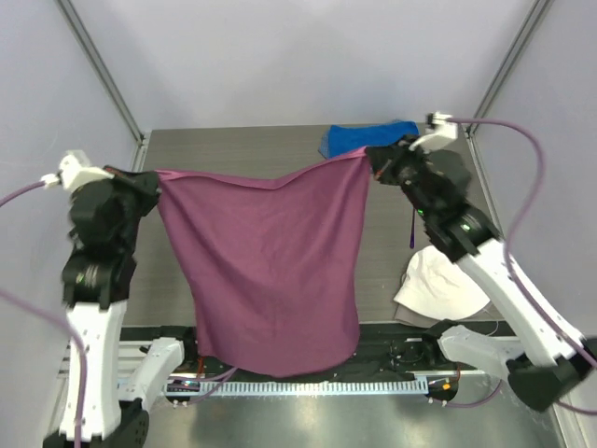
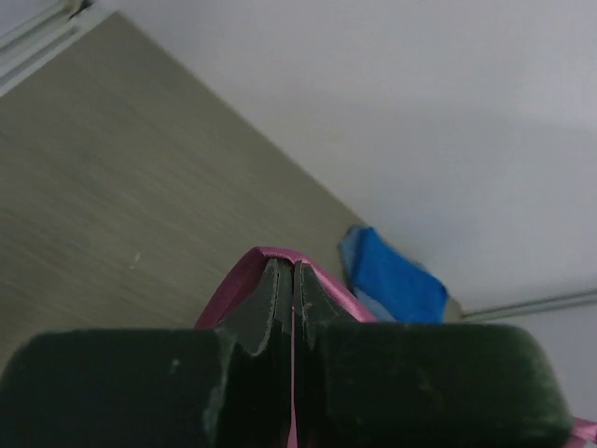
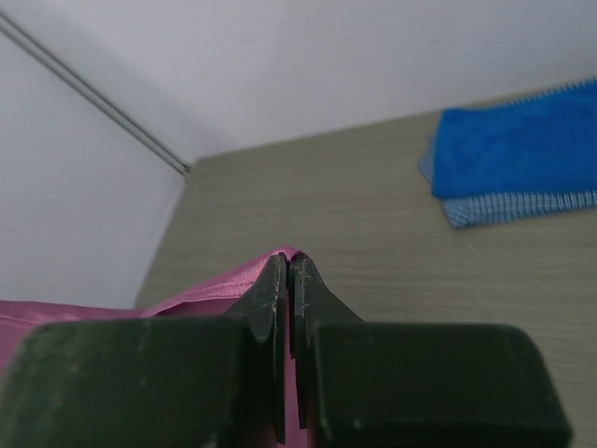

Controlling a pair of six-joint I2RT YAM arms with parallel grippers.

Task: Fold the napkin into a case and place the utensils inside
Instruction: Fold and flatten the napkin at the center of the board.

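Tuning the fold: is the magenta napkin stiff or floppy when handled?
Probably very floppy: the napkin hangs limp between the left gripper and right gripper, top edge sagging slightly. Likely light, since two corner pinches carry it. Its sheen in the wrist views hints it could slip.

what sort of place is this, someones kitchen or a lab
Probably a robot lab test cell: plain white walls with metal corner posts, and a cabled left arm and right arm bolted at a grey table.
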